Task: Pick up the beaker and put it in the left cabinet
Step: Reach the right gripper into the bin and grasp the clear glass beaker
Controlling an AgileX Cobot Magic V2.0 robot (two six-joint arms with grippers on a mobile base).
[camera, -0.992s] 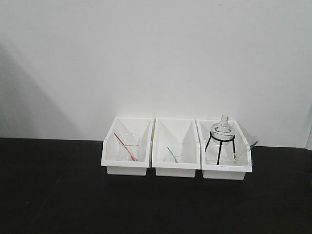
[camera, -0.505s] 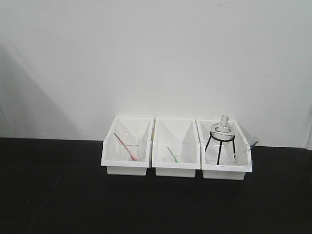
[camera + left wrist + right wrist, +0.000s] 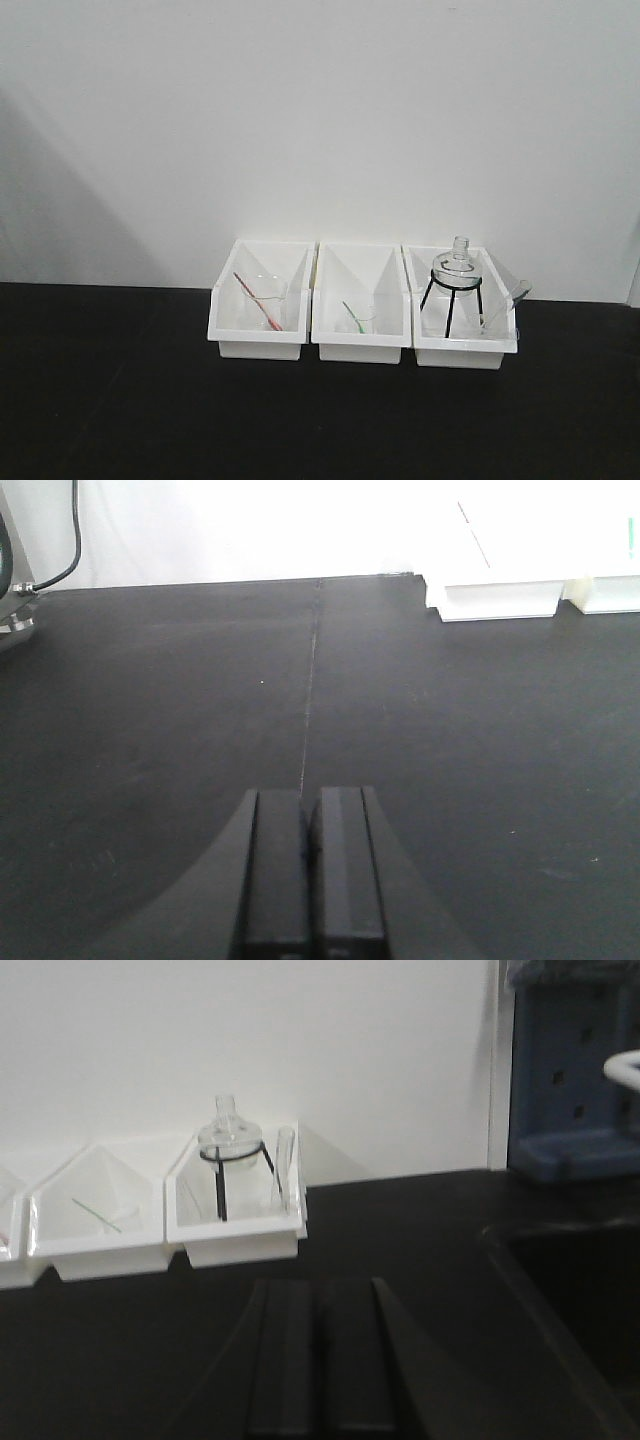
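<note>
The left fingers (image 3: 280,870) and right fingers (image 3: 285,1360) are hovering pressed together over the black surface (image 3: 120,400), while the beaker (image 3: 364,321) is sitting, faintly visible, in the middle bin (image 3: 360,348) by the far wall.

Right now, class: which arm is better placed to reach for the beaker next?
Right, probably. The right tool points just to the right of the middle bin and right bin. The left tool faces black table; bins sit only at its view's far upper right. Both shut.
</note>
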